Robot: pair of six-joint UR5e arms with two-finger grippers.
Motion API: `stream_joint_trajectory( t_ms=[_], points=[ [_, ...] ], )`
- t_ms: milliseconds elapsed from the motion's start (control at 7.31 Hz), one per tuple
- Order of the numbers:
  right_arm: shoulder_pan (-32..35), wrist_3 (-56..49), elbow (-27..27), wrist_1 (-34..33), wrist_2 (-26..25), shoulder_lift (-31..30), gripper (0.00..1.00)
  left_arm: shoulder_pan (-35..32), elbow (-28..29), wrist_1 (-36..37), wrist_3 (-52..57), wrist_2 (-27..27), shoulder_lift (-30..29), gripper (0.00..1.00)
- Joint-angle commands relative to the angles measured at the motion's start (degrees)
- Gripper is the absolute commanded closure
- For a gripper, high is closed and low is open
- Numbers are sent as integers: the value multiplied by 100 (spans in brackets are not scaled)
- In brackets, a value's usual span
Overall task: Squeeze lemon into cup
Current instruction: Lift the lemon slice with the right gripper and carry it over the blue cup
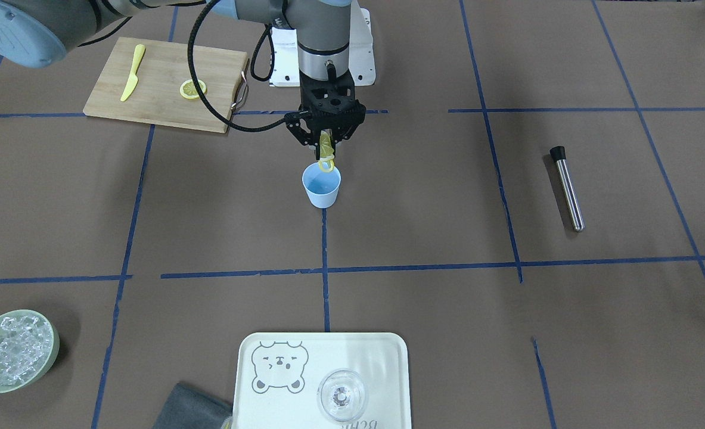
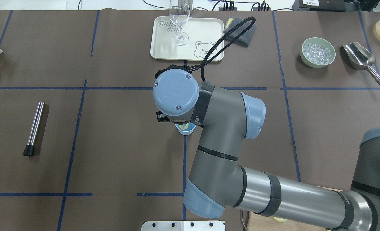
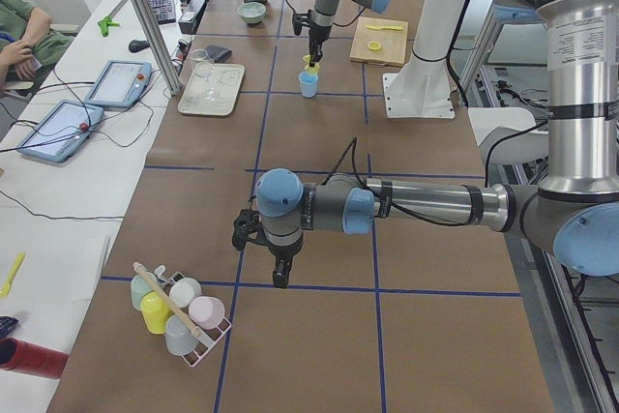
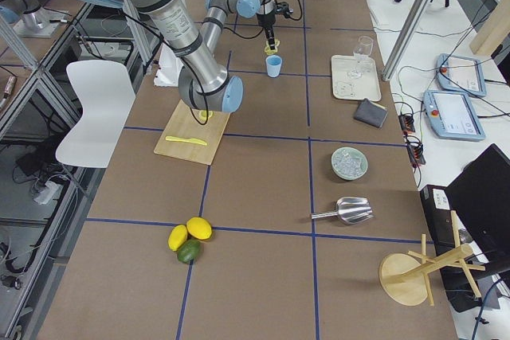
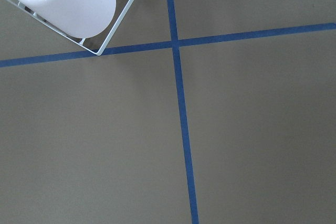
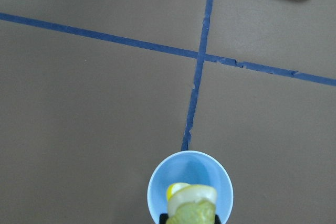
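Yellow lemon [image 3: 310, 64] above blue cup [image 3: 309, 85]

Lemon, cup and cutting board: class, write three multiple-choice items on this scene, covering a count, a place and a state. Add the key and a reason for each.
1. How many lemon slices lie on the cutting board? A none; B one; C three.
2. Where is the lemon that the right gripper carries? A flat on the cutting board; B over the cup; C lying beside the cup.
3. The right gripper is: A open and empty; B shut on the lemon; C out of view.

Key: B, a single slice rests on the board; B, the front view shows it hanging over the cup's mouth; B, its fingers pinch the folded lemon.
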Motion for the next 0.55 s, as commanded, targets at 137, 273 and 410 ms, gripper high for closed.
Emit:
stream_joint_trajectory(
  t_ms=[137, 273, 410],
  points=[
    [28, -1, -189, 128, -7, 3, 100, 0, 0, -3, 4, 0, 0, 0],
    [28, -9, -198, 128, -33, -40, 100, 0, 0, -3, 4, 0, 0, 0],
    [28, -9, -207, 128, -42, -32, 100, 0, 0, 5, -5, 0, 0, 0]
  ],
)
